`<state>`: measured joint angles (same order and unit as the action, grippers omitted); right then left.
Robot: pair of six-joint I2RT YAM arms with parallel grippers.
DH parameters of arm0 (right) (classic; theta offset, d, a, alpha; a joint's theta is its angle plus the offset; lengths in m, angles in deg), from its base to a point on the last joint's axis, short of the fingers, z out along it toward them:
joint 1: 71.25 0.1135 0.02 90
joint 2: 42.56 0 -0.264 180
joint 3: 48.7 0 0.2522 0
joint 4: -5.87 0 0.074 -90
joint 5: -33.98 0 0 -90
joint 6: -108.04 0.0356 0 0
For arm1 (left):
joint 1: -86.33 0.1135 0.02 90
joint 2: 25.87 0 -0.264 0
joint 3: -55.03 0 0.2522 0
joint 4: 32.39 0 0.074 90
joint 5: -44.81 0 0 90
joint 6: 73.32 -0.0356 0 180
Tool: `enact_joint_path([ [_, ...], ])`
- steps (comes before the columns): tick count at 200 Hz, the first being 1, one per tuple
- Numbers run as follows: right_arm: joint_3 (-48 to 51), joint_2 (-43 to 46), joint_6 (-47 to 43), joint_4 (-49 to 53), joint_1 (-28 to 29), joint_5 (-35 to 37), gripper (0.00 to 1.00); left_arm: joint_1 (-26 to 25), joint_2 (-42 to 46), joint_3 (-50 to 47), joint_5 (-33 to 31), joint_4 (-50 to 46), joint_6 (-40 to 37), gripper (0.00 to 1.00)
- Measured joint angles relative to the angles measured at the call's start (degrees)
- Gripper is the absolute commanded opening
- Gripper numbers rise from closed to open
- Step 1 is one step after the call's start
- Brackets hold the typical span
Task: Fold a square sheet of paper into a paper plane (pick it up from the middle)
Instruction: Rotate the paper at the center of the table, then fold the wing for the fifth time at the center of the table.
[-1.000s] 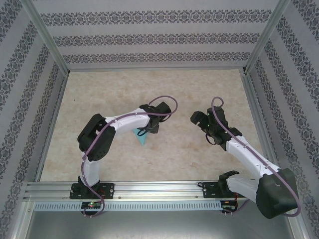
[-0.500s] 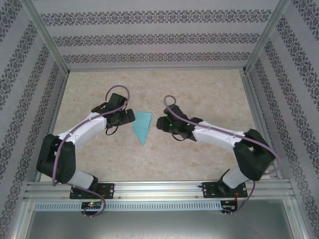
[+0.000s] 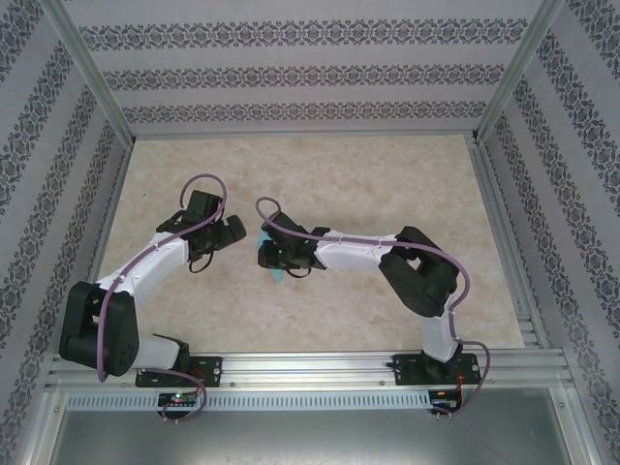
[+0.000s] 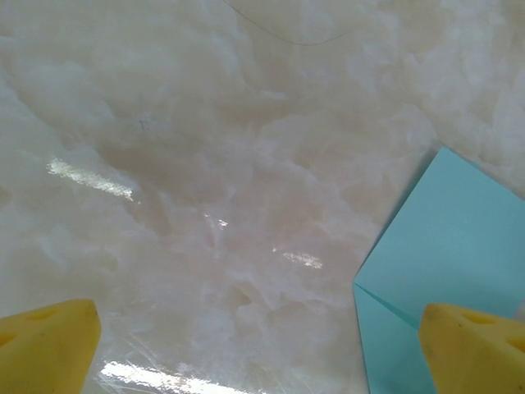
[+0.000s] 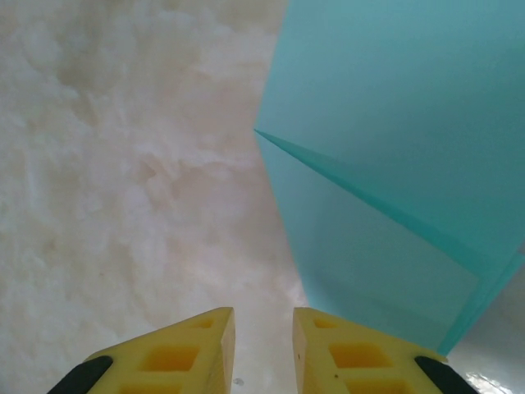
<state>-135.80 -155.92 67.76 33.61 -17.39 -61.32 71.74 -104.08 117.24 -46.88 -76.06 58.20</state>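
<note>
The paper plane is a folded teal-blue sheet lying flat on the marbled table, mostly covered by my right gripper in the top view. In the right wrist view the paper fills the upper right, with a crease across it. There my right gripper hovers at the paper's left edge, its yellow fingers a narrow gap apart with nothing between them. My left gripper sits just left of the paper. In the left wrist view it is wide open over bare table, and the paper lies by its right fingertip.
The table is pale and marbled, walled on three sides by patterned panels. An aluminium rail carrying both arm bases runs along the near edge. The right arm's forearm reaches across the middle.
My right arm has swung left onto the paper while its jaws narrowed. My left gripper has let go, opened wide and pulled back to the left of the paper.
</note>
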Motion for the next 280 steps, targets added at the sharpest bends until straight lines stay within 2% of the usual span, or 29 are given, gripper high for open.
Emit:
enact_joint_path([
  [38, -0.1, -1.5, -2.9, 4.1, -0.8, -0.9, 0.27, 0.0, 0.0, -0.1, 1.3, 0.8, 0.0, 1.0],
  [70, 0.3, -1.2, -11.1, 8.3, -3.0, -1.9, 0.28, 0.2, 0.0, -0.1, 2.8, 0.8, -0.5, 1.0],
  [122, 7.0, 5.4, -28.9, 15.8, -9.4, -5.3, 0.3, 0.3, 0.0, -0.1, 4.7, 0.8, -1.5, 1.0],
  [152, 9.3, 9.9, -32.9, 19.1, -12.0, -5.3, 0.34, 0.3, -0.1, -0.1, 7.2, 1.0, -2.4, 1.0],
  [172, 10.1, 14.1, -30.7, 17.3, -11.8, -5.3, 0.37, 0.3, -0.2, -0.1, 9.4, 1.6, -2.5, 1.0],
  [205, 13.0, 19.0, -19.4, 9.7, -10.8, -1.8, 0.37, 0.3, -0.2, -1.1, 14.1, 4.2, -2.5, 1.0],
  [244, 17.1, 18.4, -6.8, 3.3, -9.7, 2.0, 0.37, -0.5, -1.0, -3.0, 19.1, 7.4, -2.0, 0.99],
  [280, 17.1, 14.4, -2.1, -0.4, -9.7, 2.7, 0.36, -3.2, -2.3, -4.0, 22.0, 11.1, -0.5, 0.97],
])
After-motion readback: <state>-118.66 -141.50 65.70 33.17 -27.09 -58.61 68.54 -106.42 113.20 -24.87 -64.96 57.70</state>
